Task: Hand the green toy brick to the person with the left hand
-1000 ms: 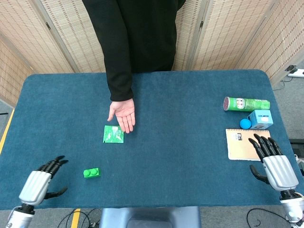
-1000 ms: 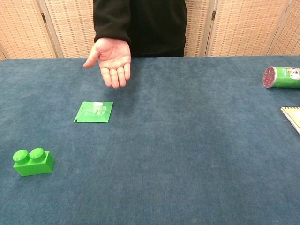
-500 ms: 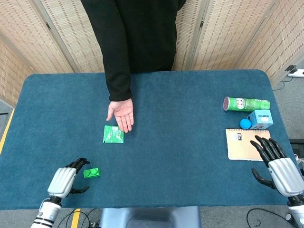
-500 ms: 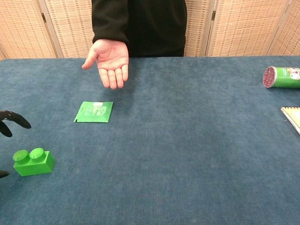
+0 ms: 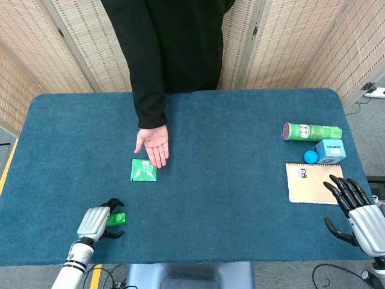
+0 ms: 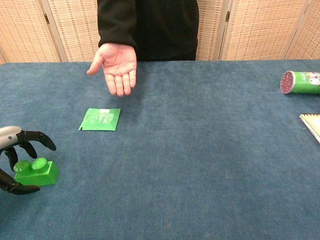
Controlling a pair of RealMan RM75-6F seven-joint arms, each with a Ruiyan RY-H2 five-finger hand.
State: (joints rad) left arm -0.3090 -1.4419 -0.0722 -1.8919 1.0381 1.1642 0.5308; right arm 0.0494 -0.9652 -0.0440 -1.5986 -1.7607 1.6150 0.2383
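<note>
The green toy brick [image 5: 118, 218] [image 6: 36, 171] lies on the blue table near its front left edge. My left hand [image 5: 97, 222] [image 6: 16, 157] reaches around it from the left, fingers arched over the top and thumb low in front, open and not gripping. The person's hand [image 5: 153, 143] [image 6: 116, 64] waits palm up above the table, further back. My right hand [image 5: 360, 212] hangs open at the table's front right corner, seen only in the head view.
A flat green packet [image 5: 144, 170] [image 6: 100, 119] lies between the brick and the person's palm. At the right are a green can [image 5: 311, 131] [image 6: 301, 82] on its side, a blue ball [image 5: 310, 156], a blue box [image 5: 330, 150] and a notebook [image 5: 308, 182].
My left hand has moved right from the table's front left corner up to the brick and now cups around it. My right hand has risen slightly.
</note>
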